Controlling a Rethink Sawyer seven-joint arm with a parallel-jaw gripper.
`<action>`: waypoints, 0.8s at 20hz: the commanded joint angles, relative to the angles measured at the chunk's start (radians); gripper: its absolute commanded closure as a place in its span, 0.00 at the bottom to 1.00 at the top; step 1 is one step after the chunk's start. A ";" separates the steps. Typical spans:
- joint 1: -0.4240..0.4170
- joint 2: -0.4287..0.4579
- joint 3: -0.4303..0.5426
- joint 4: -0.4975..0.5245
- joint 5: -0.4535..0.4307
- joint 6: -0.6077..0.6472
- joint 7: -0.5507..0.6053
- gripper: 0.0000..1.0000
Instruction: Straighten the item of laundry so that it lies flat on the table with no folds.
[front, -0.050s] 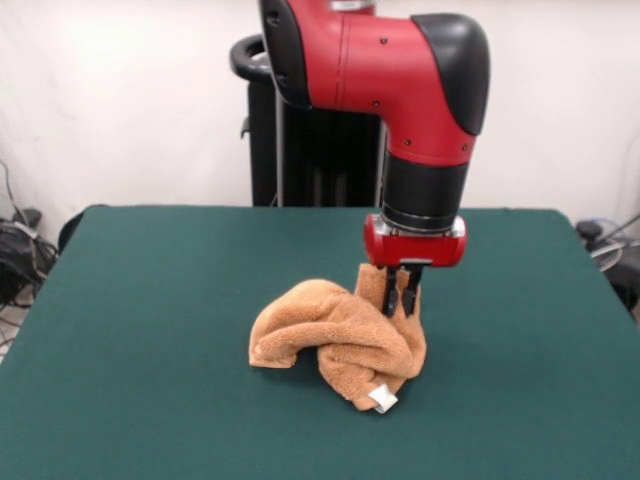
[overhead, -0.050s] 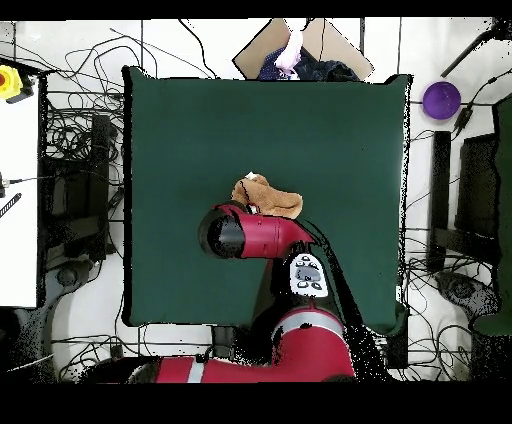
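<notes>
The item of laundry (front, -0.050s: 335, 335), an orange-tan towel, lies bunched in a crumpled heap near the middle of the green table (front, -0.050s: 150, 300). A small white tag (front, -0.050s: 383, 399) shows at its front edge. My gripper (front, -0.050s: 401, 300) points straight down at the heap's right side, shut on a raised fold of the towel that stands up beside its black fingers (front, -0.050s: 391, 292). In the overhead view, part of the towel (overhead, -0.050s: 272, 199) shows just beyond the red arm (overhead, -0.050s: 262, 235) on the table (overhead, -0.050s: 200, 120), and the arm hides the gripper.
Green felt stretches wide on every side of the towel. Off the table are tangled cables (overhead, -0.050s: 75, 140), a purple round object (overhead, -0.050s: 441, 100), a cardboard box (overhead, -0.050s: 330, 45) at the far edge, and a white surface (overhead, -0.050s: 18, 200) at the left.
</notes>
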 joint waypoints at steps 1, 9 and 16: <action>0.002 -0.018 0.038 0.002 0.007 0.107 0.119 1.00; -0.031 -0.157 0.082 0.035 0.049 0.307 0.091 1.00; -0.024 -0.211 0.075 0.039 0.044 0.357 0.110 1.00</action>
